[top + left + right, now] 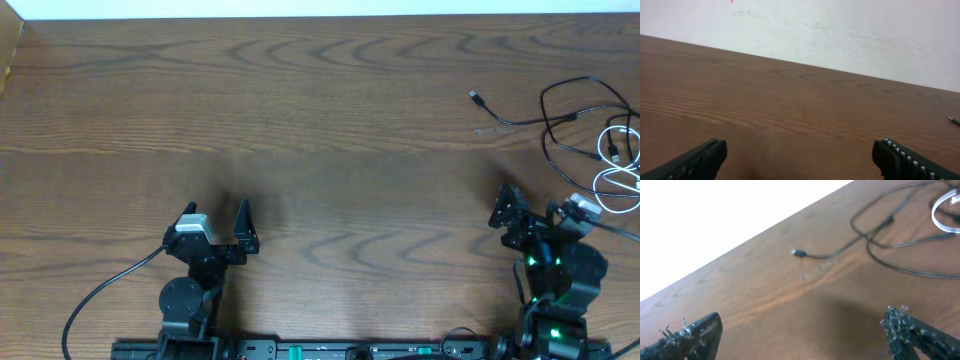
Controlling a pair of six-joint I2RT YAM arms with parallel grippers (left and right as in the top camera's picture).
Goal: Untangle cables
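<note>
Table (pixel 300 100): blk cables (pixel 520 123), wht cable (pixel 933 212) overlap R side.

A brown, wood-grained desk (pixel 320 120) carried a few thin cords gathered at its right-hand edge. Black cables lay in loose loops, with one small plug end (pixel 474 97) trailing left across the wood. A white cable (pixel 620 172) lay coiled beside them, and they crossed where they met.

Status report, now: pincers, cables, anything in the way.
Left pincer open, empty; right pincer open, empty. Black cables and white cable overlapping at the table's right edge, untouched. Nothing between right pincer and cables.
</note>
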